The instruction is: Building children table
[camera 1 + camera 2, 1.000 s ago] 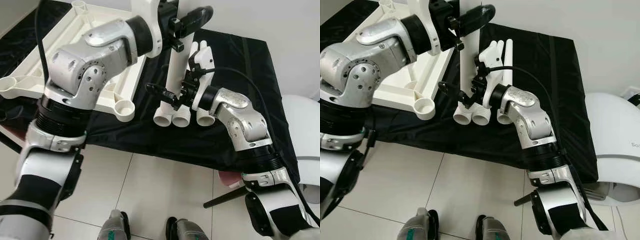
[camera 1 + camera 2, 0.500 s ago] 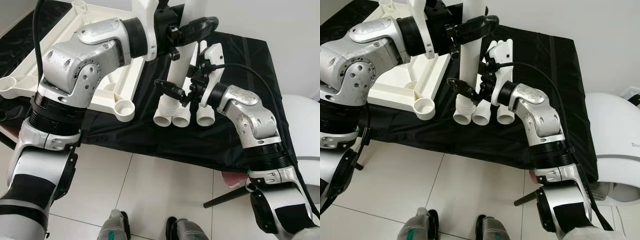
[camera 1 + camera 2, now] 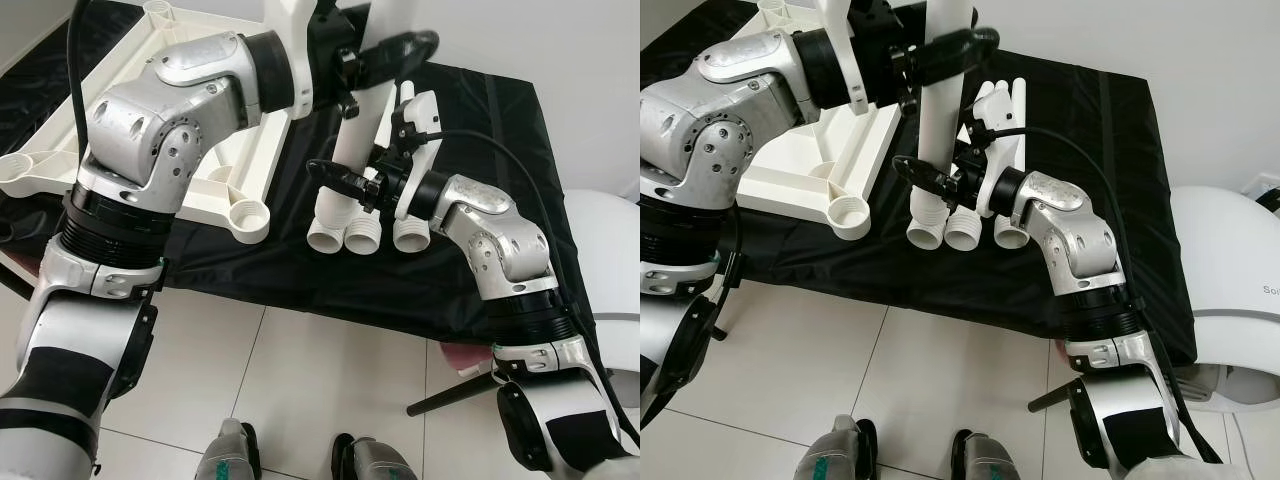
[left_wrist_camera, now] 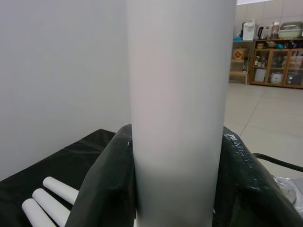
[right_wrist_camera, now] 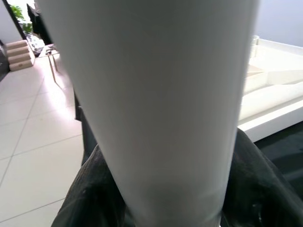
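A white table leg point(image 3: 356, 125) stands steeply tilted over the black-clothed table point(image 3: 480, 110), its threaded end point(image 3: 325, 238) down near the cloth. My left gripper point(image 3: 375, 58) is shut on its upper part; in the left wrist view the leg point(image 4: 177, 118) sits between both fingers point(image 4: 102, 189). Lower down, my right gripper point(image 3: 345, 180) is shut on the same leg point(image 5: 156, 94). Three more legs point(image 3: 965, 237) point(image 3: 1010, 235) lie side by side on the cloth behind it. The upturned white tabletop point(image 3: 60, 130) lies to the left, with a round socket point(image 3: 248, 215) at its near corner.
The table's front edge runs just below the legs' ends, above tiled floor point(image 3: 300, 380). A white rounded object point(image 3: 1230, 280) stands at the right, with a dark slanted rod point(image 3: 450, 395) by it. My feet point(image 3: 230, 455) are on the tiles.
My right gripper has barely moved. The left arm has shifted slightly, still holding the leg's upper part.
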Controlling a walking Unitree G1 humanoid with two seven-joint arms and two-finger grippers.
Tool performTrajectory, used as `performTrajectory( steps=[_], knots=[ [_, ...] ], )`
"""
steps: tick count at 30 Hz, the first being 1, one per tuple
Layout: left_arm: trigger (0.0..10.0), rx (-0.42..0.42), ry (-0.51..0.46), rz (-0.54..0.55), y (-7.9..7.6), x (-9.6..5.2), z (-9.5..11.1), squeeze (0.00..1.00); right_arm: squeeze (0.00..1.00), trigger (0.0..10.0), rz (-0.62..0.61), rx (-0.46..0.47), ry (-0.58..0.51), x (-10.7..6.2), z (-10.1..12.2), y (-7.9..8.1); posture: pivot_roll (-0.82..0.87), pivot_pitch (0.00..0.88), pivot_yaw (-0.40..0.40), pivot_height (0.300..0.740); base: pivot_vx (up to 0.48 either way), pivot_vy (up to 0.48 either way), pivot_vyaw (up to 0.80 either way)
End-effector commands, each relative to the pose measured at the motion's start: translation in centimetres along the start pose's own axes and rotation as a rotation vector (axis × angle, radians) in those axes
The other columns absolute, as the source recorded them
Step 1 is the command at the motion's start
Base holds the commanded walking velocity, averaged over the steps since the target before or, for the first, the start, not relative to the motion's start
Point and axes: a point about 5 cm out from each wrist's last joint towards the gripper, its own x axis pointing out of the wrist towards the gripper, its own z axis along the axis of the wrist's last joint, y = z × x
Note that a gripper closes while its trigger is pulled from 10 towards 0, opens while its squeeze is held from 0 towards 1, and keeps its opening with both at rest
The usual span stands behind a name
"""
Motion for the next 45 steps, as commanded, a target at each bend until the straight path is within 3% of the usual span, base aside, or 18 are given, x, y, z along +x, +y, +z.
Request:
performTrajectory(
  steps=[1, 8, 11, 12, 13, 14, 22, 27, 28, 29, 33, 35, 39, 40, 42, 43, 45],
  knots=[
    [10.0, 0.046, -0.035, -0.040, -0.6, 0.2, 0.9, 0.00, 0.00, 0.0, 0.018, 0.042, 0.010, -0.3, -0.7, 0.3, 0.02, 0.160, -0.055, 0.740, 0.000, 0.000, 0.00],
    [10.0, 0.040, -0.027, -0.059, -0.8, 0.2, 0.8, 0.00, 0.00, 0.0, 0.047, 0.059, -0.019, -0.3, -0.5, 0.8, 0.02, 0.160, -0.051, 0.740, 0.000, 0.000, 0.00],
    [10.0, 0.044, -0.024, -0.068, -0.8, 0.2, 0.7, 0.00, 0.00, 0.0, 0.001, 0.062, -0.035, -0.3, -0.3, 0.3, 0.03, 0.160, -0.043, 0.740, 0.000, 0.000, 0.00],
    [10.0, 0.033, -0.021, -0.068, -0.8, 0.2, 0.6, 0.00, 0.00, 10.0, -0.021, 0.076, -0.043, -0.2, -0.1, 0.1, 0.03, 0.159, -0.043, 0.740, 0.000, 0.000, 0.00],
    [10.0, 0.033, -0.021, -0.068, -0.8, 0.2, 0.6, 0.00, 0.00, 10.0, -0.021, 0.076, -0.043, -0.2, -0.1, 0.1, 0.03, 0.159, -0.043, 0.740, 0.000, 0.000, 0.00],
    [10.0, 0.005, -0.025, -0.055, -0.8, 0.2, 0.5, 1.00, 0.00, 10.0, -0.035, 0.086, -0.052, -0.2, 0.0, 0.0, 0.03, 0.159, -0.042, 0.740, 0.000, 0.000, 0.00],
    [10.0, -0.057, -0.066, -0.002, 0.1, 0.0, 0.7, 1.00, 0.00, 10.0, -0.079, 0.086, -0.086, -0.3, 0.3, -0.4, 0.03, 0.152, -0.041, 0.740, 0.000, 0.000, 0.00],
    [10.0, -0.118, -0.111, 0.058, 1.2, -0.2, 1.0, 1.00, 0.00, 10.0, -0.172, 0.090, -0.138, -0.5, 0.6, -1.4, 0.03, 0.145, -0.040, 0.740, 0.000, 0.000, 0.00],
    [10.0, -0.131, -0.119, 0.087, 1.6, -0.4, 1.1, 0.05, 0.00, 10.0, -0.197, 0.091, -0.151, -0.6, 0.6, -1.7, 0.03, 0.142, -0.035, 0.740, 0.000, 0.000, 0.00],
    [10.0, -0.149, -0.123, 0.113, 1.9, -0.5, 1.1, 0.00, 0.00, 10.0, -0.222, 0.093, -0.163, -0.7, 0.6, -1.9, 0.03, 0.142, -0.035, 0.740, 0.000, 0.000, 0.00],
    [10.0, -0.176, -0.127, 0.228, 3.5, -1.2, 1.1, 0.00, 0.00, 10.0, -0.320, 0.104, -0.197, -1.3, 0.5, -2.6, 0.03, 0.141, -0.033, 0.740, 0.000, 0.000, 0.00],
    [10.0, -0.176, -0.116, 0.373, 5.3, -2.4, 0.9, 0.00, 0.00, 10.0, -0.398, 0.107, -0.229, -1.9, 0.3, -3.1, 0.03, 0.141, -0.030, 0.740, 0.000, 0.000, 0.00],
    [10.0, -0.166, -0.106, 0.430, 6.0, -3.0, 0.8, 0.00, 0.00, 10.0, -0.421, 0.109, -0.238, -2.1, 0.2, -3.2, 0.03, 0.141, -0.030, 0.740, 0.000, 0.000, 0.00],
    [10.0, -0.172, -0.073, 0.550, 6.0, -5.8, -1.3, 0.00, 0.00, 10.0, -0.460, 0.100, -0.255, -2.3, -0.1, -3.2, 0.03, 0.140, -0.030, 0.740, 0.000, 0.000, 0.00],
    [10.0, -0.172, -0.073, 0.550, 6.0, -5.8, -1.3, 0.00, 0.00, 10.0, -0.460, 0.100, -0.255, -2.3, -0.1, -3.2, 0.03, 0.140, -0.030, 0.740, 0.000, 0.000, 0.00],
    [10.0, -0.205, -0.031, 0.684, 5.8, -8.3, -3.8, 0.00, 0.00, 10.0, -0.492, 0.114, -0.287, -2.5, -0.4, -2.9, 0.03, 0.138, -0.030, 0.740, 0.000, 0.000, 0.00],
    [10.0, -0.205, -0.031, 0.684, 5.8, -8.3, -3.8, 0.00, 0.00, 10.0, -0.492, 0.114, -0.287, -2.5, -0.4, -2.9, 0.03, 0.138, -0.030, 0.740, 0.000, 0.000, 0.00]
  ],
)
